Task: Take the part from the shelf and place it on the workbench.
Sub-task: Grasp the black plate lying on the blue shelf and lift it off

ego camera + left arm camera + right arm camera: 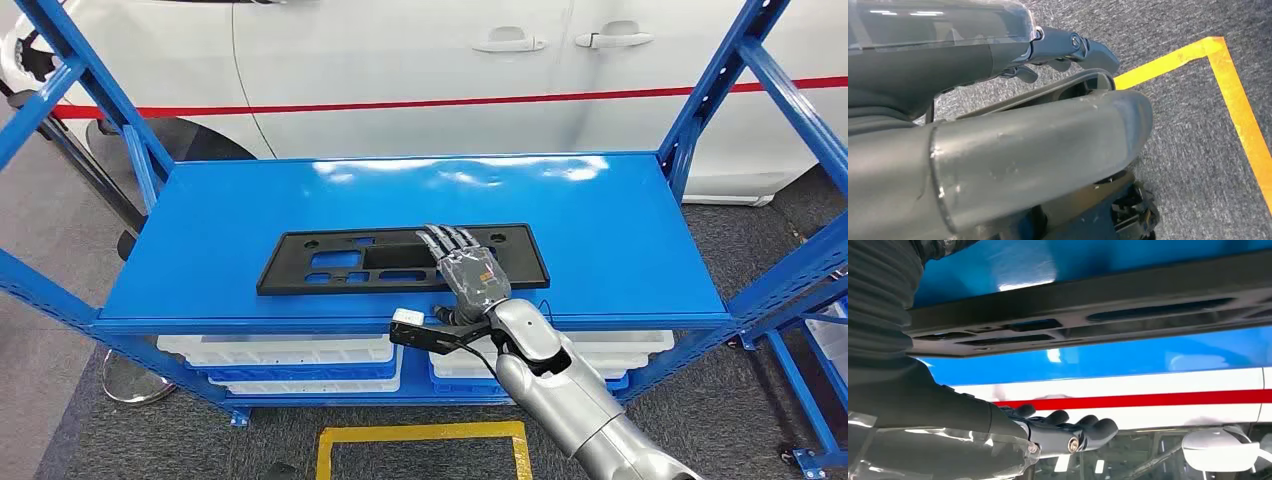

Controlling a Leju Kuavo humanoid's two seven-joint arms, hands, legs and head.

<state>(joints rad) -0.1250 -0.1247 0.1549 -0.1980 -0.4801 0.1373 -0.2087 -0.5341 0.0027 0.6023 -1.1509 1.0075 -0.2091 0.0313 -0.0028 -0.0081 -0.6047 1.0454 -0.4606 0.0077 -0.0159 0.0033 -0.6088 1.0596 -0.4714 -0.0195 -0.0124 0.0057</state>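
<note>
The light is bright and even, coming from above. White shiny spots sit on the blue shelf top near its back edge. Shadows are soft and small. The head view is sharp. In the left wrist view the close grey parts look blurry. The right wrist view is a bit soft, with glare on the blue.

We cannot tell whether the right hand touches the black part or hovers above it; it covers the part's middle near the shelf's front edge. The left hand's fingers show past its own grey cover, so we can see that they are stretched out.
</note>
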